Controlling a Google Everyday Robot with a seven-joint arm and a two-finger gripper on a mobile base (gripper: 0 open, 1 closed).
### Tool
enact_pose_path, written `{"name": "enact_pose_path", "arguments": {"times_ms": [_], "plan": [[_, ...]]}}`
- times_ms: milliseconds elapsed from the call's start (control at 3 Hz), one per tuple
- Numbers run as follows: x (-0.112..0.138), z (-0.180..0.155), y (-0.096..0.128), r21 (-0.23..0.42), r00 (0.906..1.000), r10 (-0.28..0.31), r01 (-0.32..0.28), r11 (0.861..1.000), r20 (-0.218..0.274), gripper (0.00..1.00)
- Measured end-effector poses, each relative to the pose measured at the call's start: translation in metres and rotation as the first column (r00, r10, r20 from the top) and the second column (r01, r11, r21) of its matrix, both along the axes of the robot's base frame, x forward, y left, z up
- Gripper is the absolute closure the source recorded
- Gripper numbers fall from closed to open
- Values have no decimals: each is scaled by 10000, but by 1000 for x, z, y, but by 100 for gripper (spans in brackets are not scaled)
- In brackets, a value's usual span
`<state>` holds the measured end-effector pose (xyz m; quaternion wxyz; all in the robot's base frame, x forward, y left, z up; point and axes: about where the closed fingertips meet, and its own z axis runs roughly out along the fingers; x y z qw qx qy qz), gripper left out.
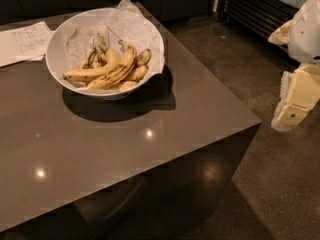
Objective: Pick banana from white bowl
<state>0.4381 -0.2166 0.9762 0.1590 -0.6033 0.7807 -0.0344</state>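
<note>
The white bowl (pixel 57 44) stands on the far left part of the brown table (pixel 125 149), lined with crinkled white paper. Several bananas lie in it. The banana (pixel 121 68), long, curved and streaked with brown, lies across the middle with its dark stem pointing to the back. A cleaner yellow long banana (pixel 90 73) lies just left of it, and short stubby bananas (pixel 141 59) lie to its right. My gripper (pixel 291 115) hangs at the right edge of the view, off the table and over the floor, far right of the bowl and holding nothing I can see.
A flat white paper sheet with handwriting (pixel 22 41) lies at the table's far left edge. The table's right corner (pixel 259 120) points toward my arm. Dark cabinets and a metal-fronted unit (pixel 260 9) stand at the back.
</note>
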Motion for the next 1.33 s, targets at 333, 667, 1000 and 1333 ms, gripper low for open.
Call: {"name": "enact_pose_path", "arguments": {"times_ms": [333, 667, 1000, 1333], "plan": [[0, 0, 0, 0, 10000, 0, 0, 10000, 0, 0], [7, 2, 7, -95, 9996, 272, -272, 9996, 12, 0], [23, -1, 21, -296, 9960, 861, -868, 9958, -240, 0], [38, -5, 43, -616, 9874, 1521, -1546, 9861, -428, 0]]}}
